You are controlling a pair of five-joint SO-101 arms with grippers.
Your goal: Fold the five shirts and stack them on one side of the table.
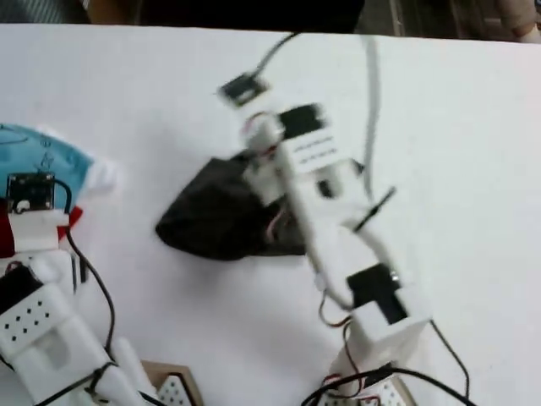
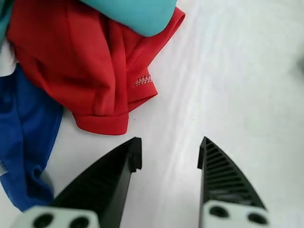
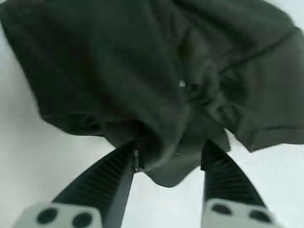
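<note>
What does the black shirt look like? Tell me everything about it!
The black shirt is soft, dark cloth, crumpled into a wrinkly heap with folds and a hem showing, not folded yet. It lies near the middle of the white table, apart from the colourful shirts at one side. The right gripper sits at its edge, jaws open, with a bunch of the cloth between them.

The left arm (image 1: 38, 330) and right arm (image 1: 338, 220) are white plastic with black motor blocks and thin black and red cables. The left end effector (image 2: 169, 154) and right end effector (image 3: 171, 154) each have two black, ridged, pointed fingers.
</note>
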